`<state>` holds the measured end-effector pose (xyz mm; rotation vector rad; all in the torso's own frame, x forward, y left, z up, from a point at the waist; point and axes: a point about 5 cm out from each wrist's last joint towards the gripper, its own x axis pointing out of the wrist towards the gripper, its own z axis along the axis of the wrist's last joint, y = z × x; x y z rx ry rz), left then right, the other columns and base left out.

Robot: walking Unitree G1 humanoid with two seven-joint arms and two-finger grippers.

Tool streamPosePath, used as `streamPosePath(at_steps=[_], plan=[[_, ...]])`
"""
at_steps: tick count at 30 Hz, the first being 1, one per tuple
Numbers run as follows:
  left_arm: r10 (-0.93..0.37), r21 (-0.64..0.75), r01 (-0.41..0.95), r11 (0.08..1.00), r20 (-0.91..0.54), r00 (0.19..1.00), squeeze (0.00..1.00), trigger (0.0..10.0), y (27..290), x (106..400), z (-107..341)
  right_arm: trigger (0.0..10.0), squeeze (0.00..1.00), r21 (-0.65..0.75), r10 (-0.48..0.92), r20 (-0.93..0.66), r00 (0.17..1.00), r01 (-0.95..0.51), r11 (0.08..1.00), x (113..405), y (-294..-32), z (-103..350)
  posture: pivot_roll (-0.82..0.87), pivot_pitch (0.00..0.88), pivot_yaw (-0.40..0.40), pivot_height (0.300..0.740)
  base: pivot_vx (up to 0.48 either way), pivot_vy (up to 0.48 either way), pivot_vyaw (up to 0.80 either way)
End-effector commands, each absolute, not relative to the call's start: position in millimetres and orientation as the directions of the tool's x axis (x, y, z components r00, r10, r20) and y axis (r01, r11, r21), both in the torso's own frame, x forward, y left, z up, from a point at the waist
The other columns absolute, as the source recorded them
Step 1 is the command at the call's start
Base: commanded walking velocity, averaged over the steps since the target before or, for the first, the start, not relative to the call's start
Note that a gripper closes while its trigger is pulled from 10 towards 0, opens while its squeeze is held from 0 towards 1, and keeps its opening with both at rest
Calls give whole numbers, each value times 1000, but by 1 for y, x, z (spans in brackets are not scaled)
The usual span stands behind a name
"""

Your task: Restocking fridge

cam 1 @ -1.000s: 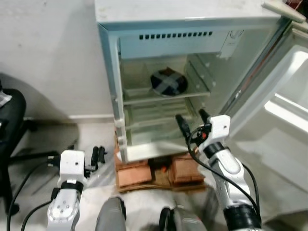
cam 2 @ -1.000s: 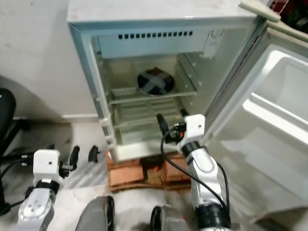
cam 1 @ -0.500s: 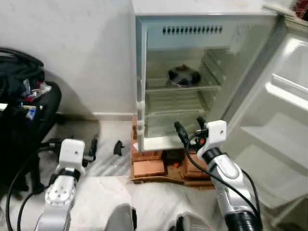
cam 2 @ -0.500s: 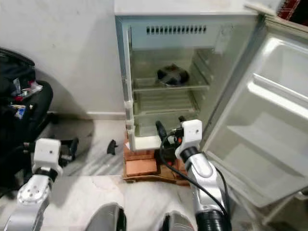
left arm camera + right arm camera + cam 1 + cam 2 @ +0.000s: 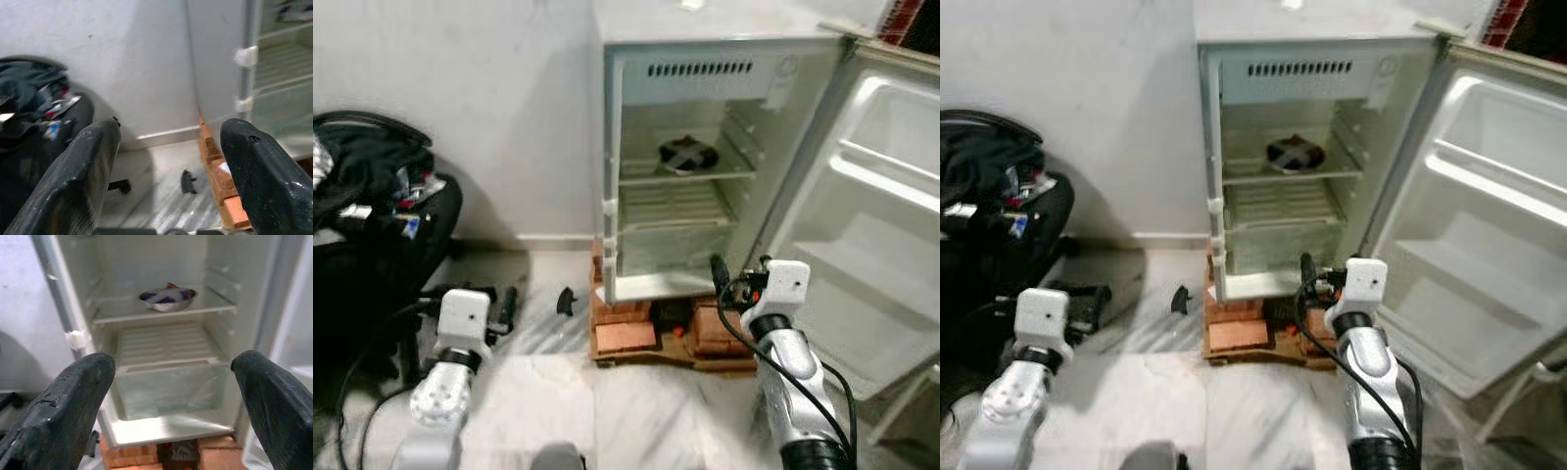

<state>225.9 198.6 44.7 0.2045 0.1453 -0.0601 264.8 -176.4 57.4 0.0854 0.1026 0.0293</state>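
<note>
Bowl (image 5: 167, 299): contents hard to make out, sitting on fridge (image 5: 705, 59) shelf.
Bricks (image 5: 625, 336): propping fridge.
Left gripper (image 5: 168, 171): spreading wide.
Right gripper (image 5: 171, 396): spreading wide.

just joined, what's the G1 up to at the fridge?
It stands facing a small fridge raised on bricks, its door swung wide open. Nothing is in hand: the right pincer is open, raised in front of the lower compartment, and the left pincer is open too, held low over the floor near a black chair piled with clothes. A dark patterned bowl sits alone on the upper shelf.
</note>
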Motion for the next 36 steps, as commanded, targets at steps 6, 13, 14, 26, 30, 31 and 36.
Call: streamPosePath(at_steps=[6, 13, 14, 26, 30, 31, 36], plan=[[-92, 186, 120, 975, -155, 984, 0, 10000, 181, 230, 39, 10000, 0, 55, 142, -98, 985, -137, 989, 269, -160, 55, 115, 0, -8, 740, 0, -456, 0], [-97, 197, 133, 971, -183, 978, 0, 10000, 174, 226, 33, 10000, 0, 61, 134, -103, 986, -128, 990, 274, -163, 54, 117, 0, -21, 740, 0, -477, 0], [-109, 193, 146, 970, -190, 976, 0, 10000, 171, 224, 31, 10000, 0, 65, 124, -119, 985, -117, 991, 273, -164, 51, 124, 0, -31, 740, 0, -480, 0], [-136, 225, 184, 957, -211, 968, 0, 10000, 164, 220, 28, 10000, 0, 65, 167, -132, 977, -160, 985, 271, -159, 46, 122, 0, -27, 740, 0, -480, 0], [-147, 224, 195, 955, -214, 966, 0, 10000, 164, 221, 28, 10000, 0, 90, 216, -127, 968, -205, 975, 273, -154, 47, 113, 0, -17, 740, 0, -480, 0], [-147, 224, 195, 955, -214, 966, 0, 10000, 164, 221, 28, 10000, 0, 90, 216, -127, 968, -205, 975, 273, -154, 47, 113, 0, -17, 740, 0, -480, 0], [-159, 234, 208, 950, -211, 965, 0, 10000, 162, 221, 28, 10000, 0, 109, 235, -149, 960, -220, 969, 274, -153, 44, 110, 0, -13, 740, 0, -480, 0]])
